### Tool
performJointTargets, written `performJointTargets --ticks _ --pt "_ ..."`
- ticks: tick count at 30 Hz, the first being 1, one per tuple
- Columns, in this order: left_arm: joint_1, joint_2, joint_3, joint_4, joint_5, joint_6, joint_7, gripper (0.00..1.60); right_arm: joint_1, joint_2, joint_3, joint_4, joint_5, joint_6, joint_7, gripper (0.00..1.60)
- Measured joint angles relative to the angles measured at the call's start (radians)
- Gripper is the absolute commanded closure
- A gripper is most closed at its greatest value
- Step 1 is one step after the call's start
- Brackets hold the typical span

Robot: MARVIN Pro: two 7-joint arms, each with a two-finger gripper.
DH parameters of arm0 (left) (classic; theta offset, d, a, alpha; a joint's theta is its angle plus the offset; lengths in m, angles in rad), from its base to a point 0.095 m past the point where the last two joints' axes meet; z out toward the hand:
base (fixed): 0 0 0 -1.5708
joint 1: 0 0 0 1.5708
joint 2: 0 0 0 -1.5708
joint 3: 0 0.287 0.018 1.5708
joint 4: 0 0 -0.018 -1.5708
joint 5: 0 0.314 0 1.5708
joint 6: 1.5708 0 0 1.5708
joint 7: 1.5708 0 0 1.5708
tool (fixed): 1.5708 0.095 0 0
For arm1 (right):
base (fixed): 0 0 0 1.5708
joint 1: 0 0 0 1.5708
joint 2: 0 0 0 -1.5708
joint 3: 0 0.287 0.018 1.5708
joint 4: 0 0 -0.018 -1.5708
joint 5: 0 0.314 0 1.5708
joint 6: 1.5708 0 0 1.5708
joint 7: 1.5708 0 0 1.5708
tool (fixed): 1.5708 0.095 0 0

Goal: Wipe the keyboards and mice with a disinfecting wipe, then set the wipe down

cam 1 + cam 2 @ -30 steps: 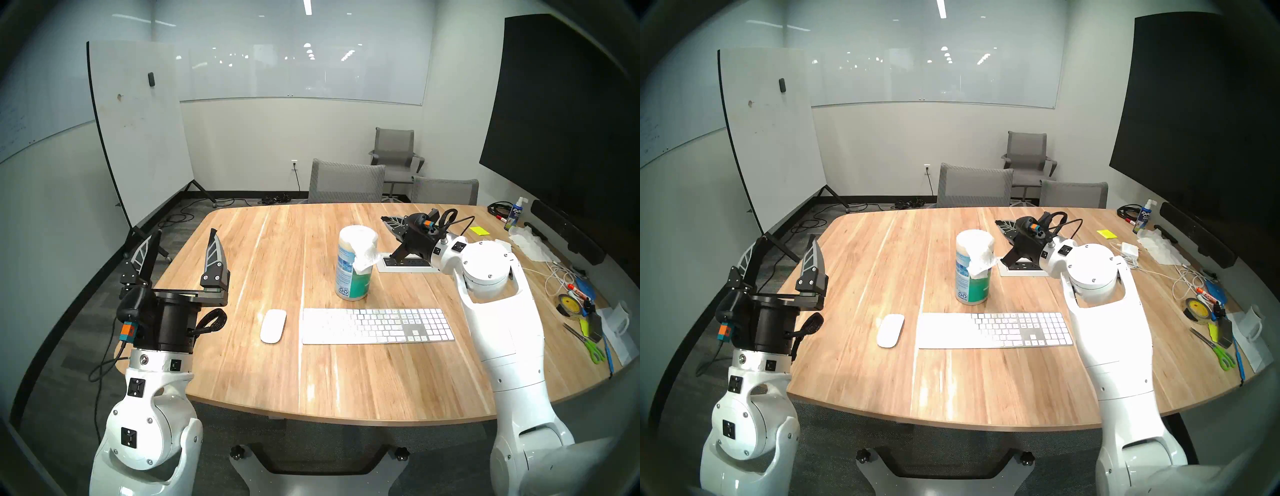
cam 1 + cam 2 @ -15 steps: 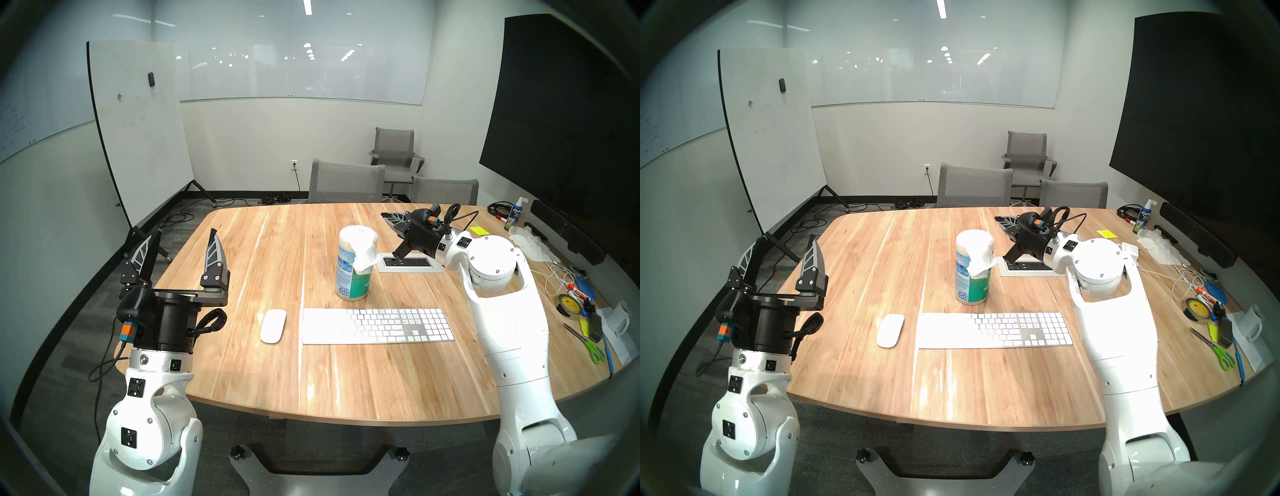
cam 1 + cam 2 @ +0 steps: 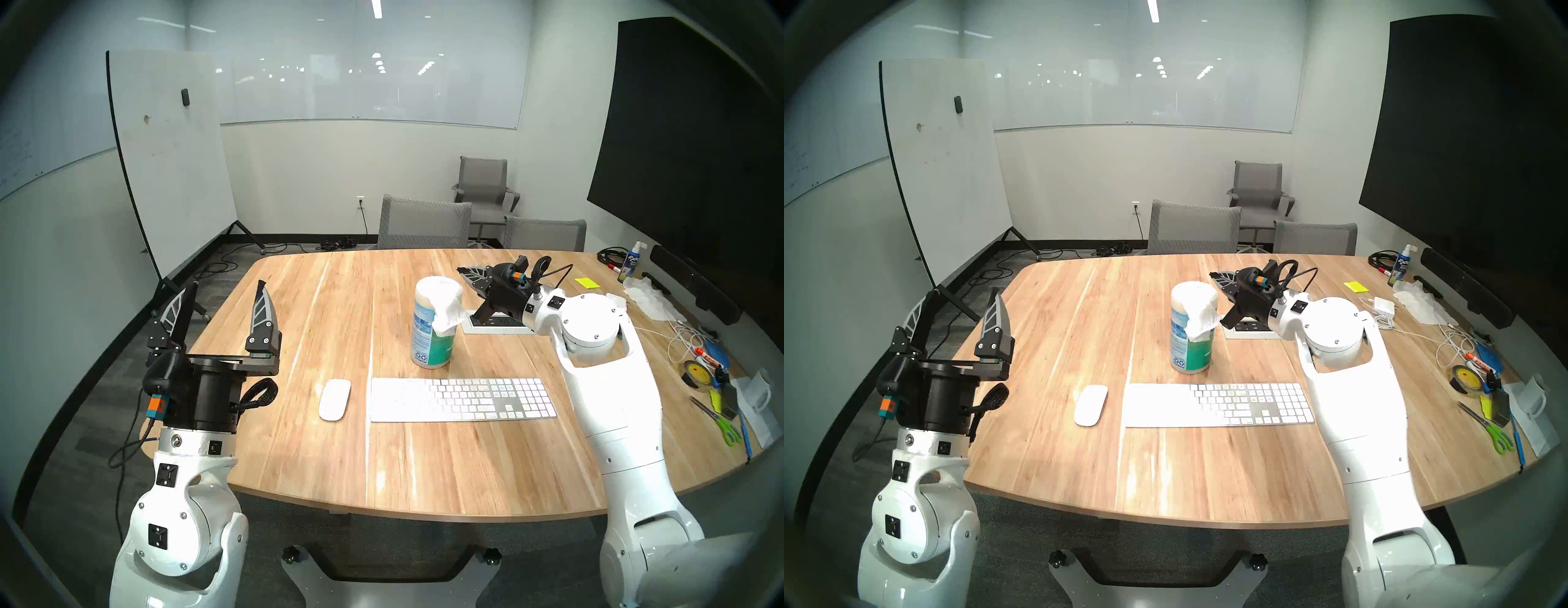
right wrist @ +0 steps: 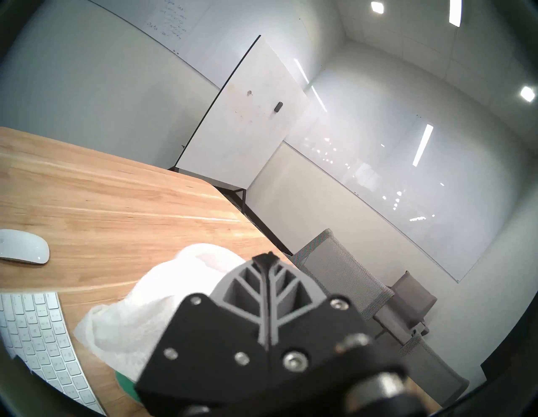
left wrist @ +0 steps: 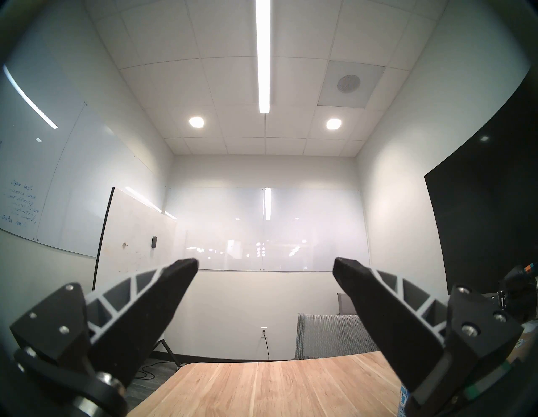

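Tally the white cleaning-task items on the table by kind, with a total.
Keyboard: 1
Mouse: 1
Wipe, sticking out of the canister top: 1
Total: 3

Head pair overlooks table (image 3: 424,467); wrists face walls.

White-walled room (image 3: 297,178), grey chairs (image 3: 424,223)

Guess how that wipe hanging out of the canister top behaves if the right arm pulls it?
Probably floppy: the wipe droops crumpled over the canister rim. Likely very light, thin sheet. The tall, narrow canister stands unheld, so a sideways tug from the right gripper might tip or drag it; the left gripper is far off.
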Motion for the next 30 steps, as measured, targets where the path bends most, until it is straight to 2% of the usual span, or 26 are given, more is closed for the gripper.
performJointTargets --ticks 10,18,30 --pt "0.000 0.000 0.000 0.000 0.000 0.000 0.000 0.00 0.025 -0.004 -0.007 0.068 -0.018 -0.030 -0.012 1.60" --pt "0.000 0.000 0.000 0.000 0.000 0.000 0.000 0.00 0.042 -0.007 -0.009 0.087 -0.024 -0.052 -0.017 1.60" --pt "0.000 0.000 0.000 0.000 0.000 0.000 0.000 0.00 0.089 -0.007 -0.038 0.156 -0.043 -0.083 -0.010 1.60"
